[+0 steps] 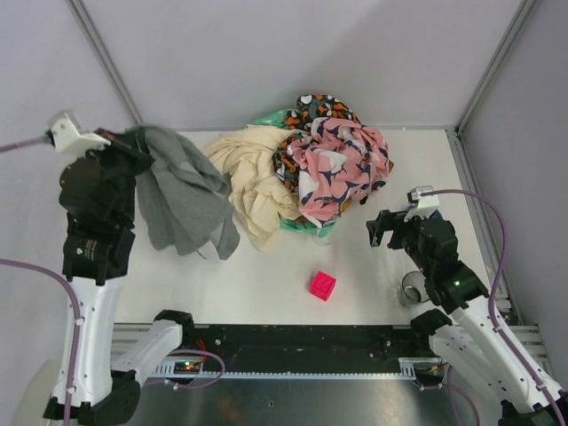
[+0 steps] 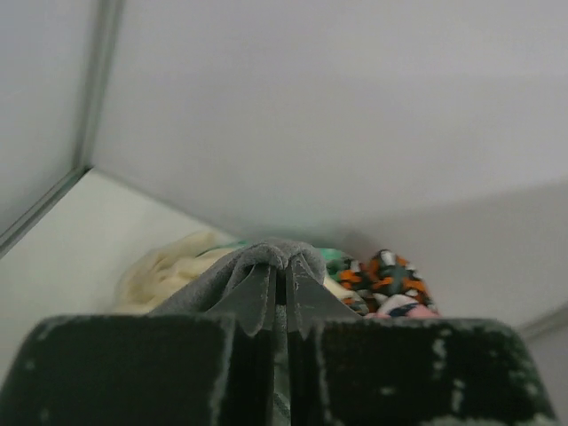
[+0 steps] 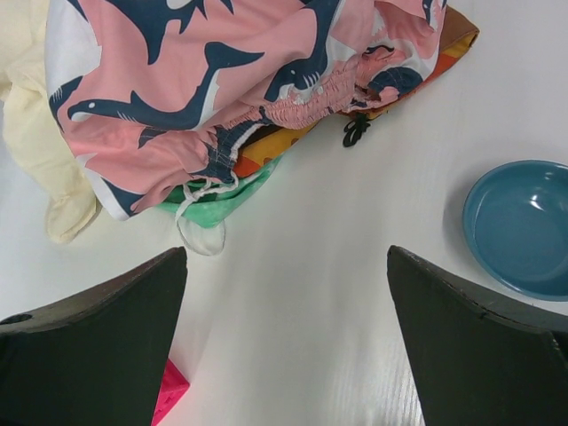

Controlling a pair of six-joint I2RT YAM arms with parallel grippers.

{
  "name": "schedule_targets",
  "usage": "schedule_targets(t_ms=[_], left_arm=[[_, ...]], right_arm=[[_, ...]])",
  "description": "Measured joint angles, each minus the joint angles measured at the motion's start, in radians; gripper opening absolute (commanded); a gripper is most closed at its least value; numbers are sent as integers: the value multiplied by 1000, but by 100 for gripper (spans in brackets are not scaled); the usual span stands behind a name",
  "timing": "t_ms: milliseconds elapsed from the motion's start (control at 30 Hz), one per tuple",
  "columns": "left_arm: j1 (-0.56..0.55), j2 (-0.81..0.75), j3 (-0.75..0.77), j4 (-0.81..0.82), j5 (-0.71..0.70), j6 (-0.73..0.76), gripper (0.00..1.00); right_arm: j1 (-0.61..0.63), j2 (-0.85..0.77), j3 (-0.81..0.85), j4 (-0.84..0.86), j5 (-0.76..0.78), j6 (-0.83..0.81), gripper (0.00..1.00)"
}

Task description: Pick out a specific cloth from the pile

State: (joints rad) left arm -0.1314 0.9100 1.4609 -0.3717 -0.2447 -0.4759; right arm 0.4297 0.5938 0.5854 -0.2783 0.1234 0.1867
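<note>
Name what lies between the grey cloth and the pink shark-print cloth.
The cream cloth fills that stretch, bunched between the grey cloth and the pink shark-print cloth, as the top view shows.

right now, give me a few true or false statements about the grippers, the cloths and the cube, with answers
1. The left gripper is shut on the grey cloth. True.
2. The right gripper is clamped on the pink shark-print cloth. False: its jaws are open and empty, over bare table short of that cloth.
3. The pink cube sits on top of the pile. False: it stands on the table, apart from the pile, on the side nearer the arm bases.
4. A blue bowl lies on the table, clear of the pile. True.
</note>
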Motion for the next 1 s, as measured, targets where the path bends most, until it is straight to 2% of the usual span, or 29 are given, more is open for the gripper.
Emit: schedule_targets(t_ms=[233, 433, 633, 667, 700, 733, 767, 800, 833, 867, 1000], left_arm=[[0, -145, -249, -118, -297, -60, 1], [0, -183, -345, -177, -429, -132, 1], [0, -198, -492, -208, -472, -220, 1], [0, -199, -528, -214, -473, -238, 4], [0, -199, -552, -219, -472, -251, 15], [0, -196, -583, -221, -467, -267, 35], [1, -192, -612, -224, -460, -280, 66], [1, -185, -643, -227, -448, -295, 83], [2, -173, -671, -235, -431, -309, 91], [2, -160, -693, -243, -413, -319, 95], [3, -85, -720, -287, -323, -337, 99]], right_arm=[[0, 3, 0, 0, 0, 0, 99], [0, 9, 0, 0, 1, 1, 99], [0, -2, 0, -1, 13, 5, 99], [0, -5, 0, -1, 17, 8, 99], [0, -8, 0, -1, 21, 11, 99], [0, -11, 0, -1, 24, 14, 99], [0, -13, 0, -1, 28, 17, 99], [0, -17, 0, -2, 31, 21, 99], [0, -21, 0, -2, 35, 23, 99], [0, -25, 0, -2, 40, 25, 99], [-1, -50, 0, -5, 65, 43, 99]])
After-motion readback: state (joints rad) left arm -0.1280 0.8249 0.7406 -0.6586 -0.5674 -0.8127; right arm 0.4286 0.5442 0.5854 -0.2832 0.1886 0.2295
